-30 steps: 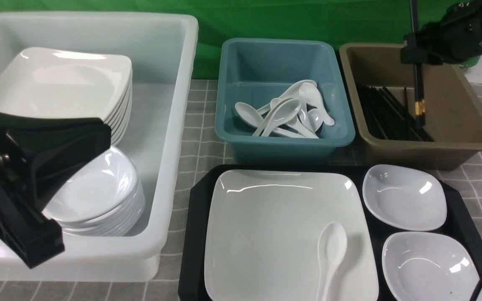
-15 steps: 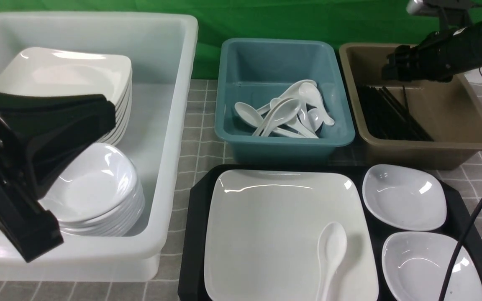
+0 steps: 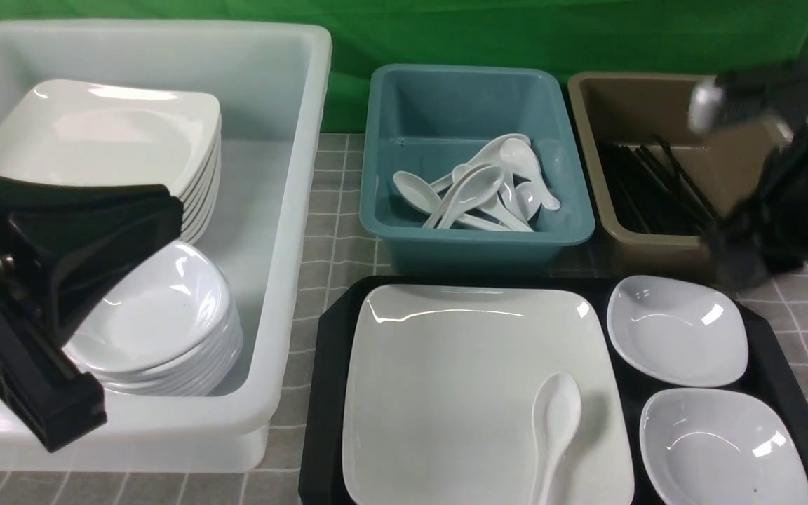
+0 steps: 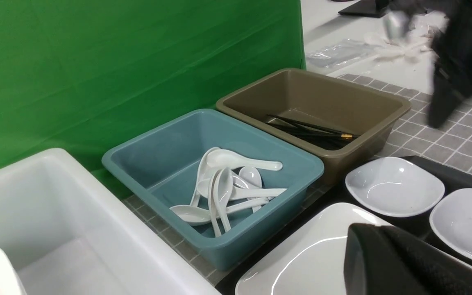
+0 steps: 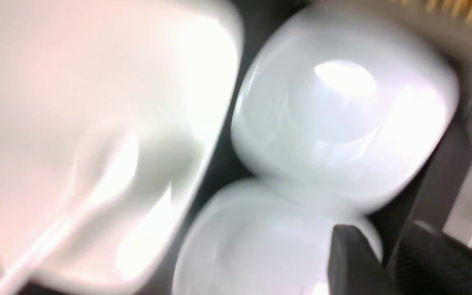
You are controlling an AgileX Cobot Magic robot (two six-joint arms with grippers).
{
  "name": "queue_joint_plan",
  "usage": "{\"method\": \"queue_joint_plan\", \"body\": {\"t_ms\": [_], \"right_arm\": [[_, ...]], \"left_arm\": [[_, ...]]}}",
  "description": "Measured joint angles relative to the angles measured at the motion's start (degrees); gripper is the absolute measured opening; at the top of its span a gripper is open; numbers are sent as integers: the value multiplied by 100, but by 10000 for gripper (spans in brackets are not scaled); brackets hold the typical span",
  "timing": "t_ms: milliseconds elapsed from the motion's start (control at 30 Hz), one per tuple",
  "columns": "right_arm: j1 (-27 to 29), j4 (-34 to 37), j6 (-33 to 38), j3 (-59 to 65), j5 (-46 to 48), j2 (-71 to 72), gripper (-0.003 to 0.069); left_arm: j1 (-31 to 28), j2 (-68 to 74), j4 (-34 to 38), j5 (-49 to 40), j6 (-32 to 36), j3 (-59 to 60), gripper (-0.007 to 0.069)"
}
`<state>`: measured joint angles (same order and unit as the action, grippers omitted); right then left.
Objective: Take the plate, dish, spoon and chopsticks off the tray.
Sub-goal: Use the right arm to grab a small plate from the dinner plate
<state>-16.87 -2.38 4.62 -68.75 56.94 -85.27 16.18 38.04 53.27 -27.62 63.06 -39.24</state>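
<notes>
Plate sits on tray, filling its left part. Spoon lies on plate near its right edge, bowl up. Two dishes on tray, just right of plate. Behind tray: brown bin holds chopsticks; teal bin holds spoons. Tub at left holds stacked plates and bowls. Left claw pressed together, at tub's near side. Right claw blurred beside brown bin; spread or not, cannot tell.

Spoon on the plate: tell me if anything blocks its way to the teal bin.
Nothing visible does. The spoon lies bare on the plate, and the teal bin stands open-topped just beyond the tray, holding only other spoons.
</notes>
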Motion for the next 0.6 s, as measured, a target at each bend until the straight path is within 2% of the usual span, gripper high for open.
{"method": "queue_joint_plan", "body": {"t_ms": [67, 100, 167, 300, 467, 600], "right_arm": [[-603, -427, -171, 860, -146, 358, 293], [-603, -427, -185, 860, -173, 359, 293], [-1318, -724, -259, 1766, -586, 611, 411], [-1898, -800, -322, 2500, -1204, 564, 538], [-1985, -1058, -363, 2807, -2035, 153, 568], [-1872, -1216, -365, 2807, -2288, -310, 570]], "left_arm": [[0, 0, -69, -5, 0, 0, 11], [0, 0, -84, -4, 0, 0, 11], [0, 0, -145, -4, 0, 0, 11], [0, 0, -152, -4, 0, 0, 11], [0, 0, -117, -81, 0, 0, 11], [0, 0, -109, -221, 0, 0, 11]]}}
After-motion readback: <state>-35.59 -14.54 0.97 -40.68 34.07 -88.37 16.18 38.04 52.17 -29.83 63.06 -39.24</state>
